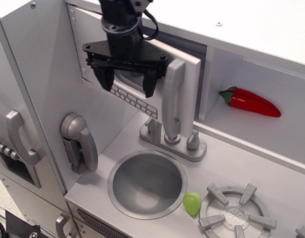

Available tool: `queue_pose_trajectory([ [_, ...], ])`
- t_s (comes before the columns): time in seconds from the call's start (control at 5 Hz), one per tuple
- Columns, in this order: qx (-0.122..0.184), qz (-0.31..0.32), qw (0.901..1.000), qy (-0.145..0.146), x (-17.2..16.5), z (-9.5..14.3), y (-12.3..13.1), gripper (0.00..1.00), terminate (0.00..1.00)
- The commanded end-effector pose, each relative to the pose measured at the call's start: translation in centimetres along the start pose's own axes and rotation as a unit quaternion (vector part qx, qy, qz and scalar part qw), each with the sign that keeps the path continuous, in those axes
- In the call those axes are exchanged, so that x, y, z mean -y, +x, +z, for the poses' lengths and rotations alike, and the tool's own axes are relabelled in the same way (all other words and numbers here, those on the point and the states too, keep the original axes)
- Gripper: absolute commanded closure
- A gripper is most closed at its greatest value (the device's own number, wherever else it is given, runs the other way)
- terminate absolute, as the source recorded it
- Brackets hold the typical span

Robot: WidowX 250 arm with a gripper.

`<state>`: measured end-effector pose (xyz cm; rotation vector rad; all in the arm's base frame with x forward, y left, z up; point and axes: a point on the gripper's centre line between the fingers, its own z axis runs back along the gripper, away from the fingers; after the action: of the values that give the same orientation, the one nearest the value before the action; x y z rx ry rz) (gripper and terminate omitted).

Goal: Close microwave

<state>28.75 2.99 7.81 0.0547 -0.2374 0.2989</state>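
Note:
The microwave [142, 29] is the white box at the upper left of the toy kitchen. Its white door [189, 79] is swung almost shut, with a small gap showing at its right edge. The door carries a row of small grey buttons [135, 101] and a long vertical grey handle [173, 96]. My black gripper [127, 85] is open and empty. It stands right in front of the door face, its fingers [104, 78] spread over the window area, which it hides. I cannot tell whether it touches the door.
A red chili pepper [251, 101] lies in the open right compartment. A grey faucet [172, 141], round sink [147, 183], green pear-shaped toy [192, 203] and stove burner [236, 215] are below. A grey phone handset [80, 141] hangs on the left wall.

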Motion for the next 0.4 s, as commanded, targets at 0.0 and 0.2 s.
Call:
queue_pose_trajectory([
  [0.0,0.037,0.005,0.9993,-0.009,0.60,1.02,1.92,0.00,0.00],
  [0.2,0.104,0.023,0.9936,-0.038,0.61,1.64,2.53,0.00,0.00],
])
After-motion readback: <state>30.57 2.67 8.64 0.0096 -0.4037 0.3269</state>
